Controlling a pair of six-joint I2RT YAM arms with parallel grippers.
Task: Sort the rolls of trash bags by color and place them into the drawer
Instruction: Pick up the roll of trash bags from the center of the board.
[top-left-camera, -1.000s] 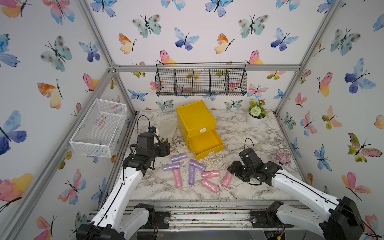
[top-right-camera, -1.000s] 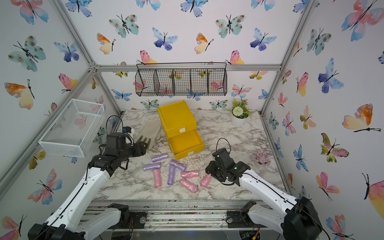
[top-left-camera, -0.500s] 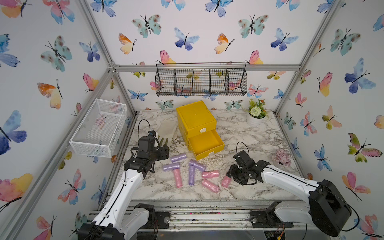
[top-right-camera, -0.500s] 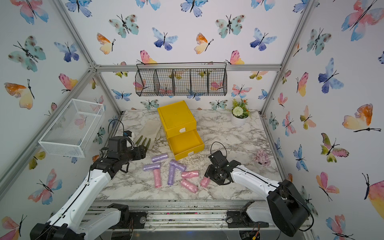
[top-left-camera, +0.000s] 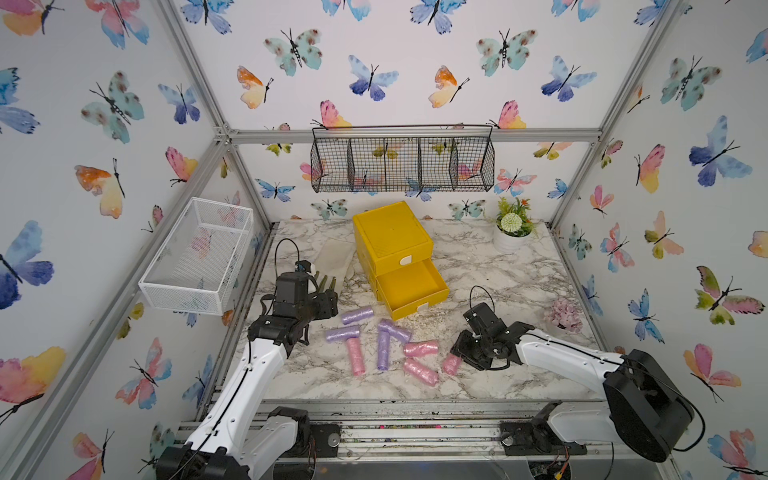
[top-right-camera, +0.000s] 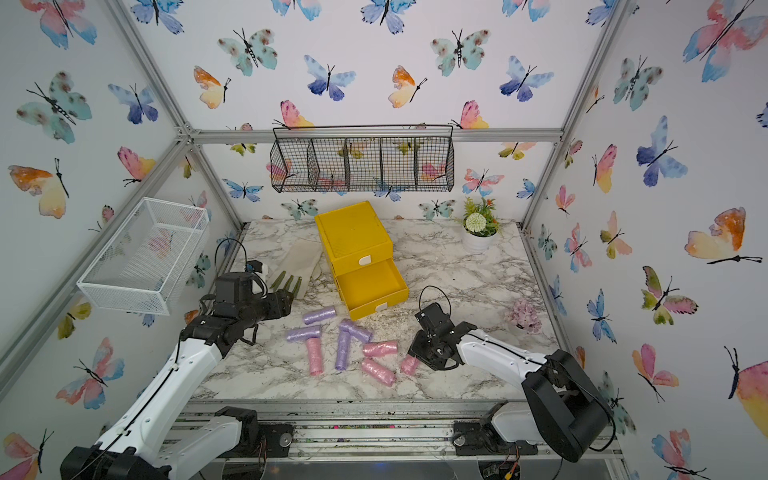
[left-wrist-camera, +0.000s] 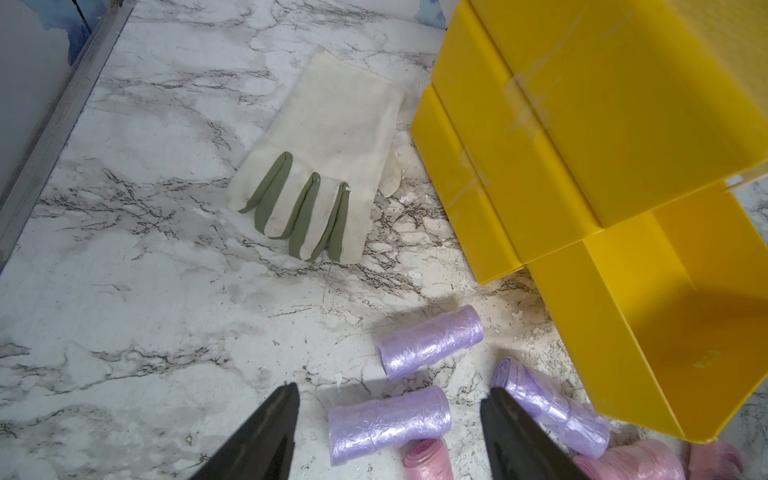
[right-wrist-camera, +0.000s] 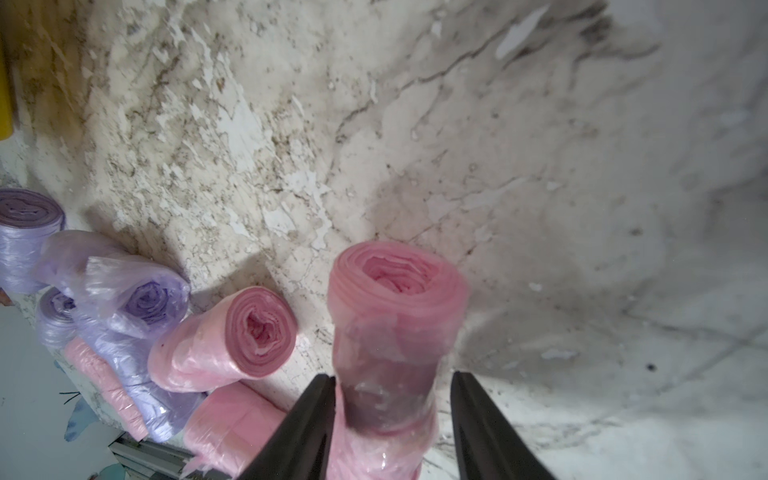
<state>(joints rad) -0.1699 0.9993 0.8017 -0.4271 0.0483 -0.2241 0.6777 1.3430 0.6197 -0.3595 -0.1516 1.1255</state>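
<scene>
One faint embossed mark (left-wrist-camera: 705, 360) on yellow drawer (left-wrist-camera: 582, 316) floor, illegible.

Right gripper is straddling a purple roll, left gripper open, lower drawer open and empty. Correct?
One thing is off: the roll between the jaws of the right gripper is a pink roll, not a purple one, as the right wrist view shows. The rest holds: the left gripper is open, and the lower drawer stands open and empty in a top view.
</scene>
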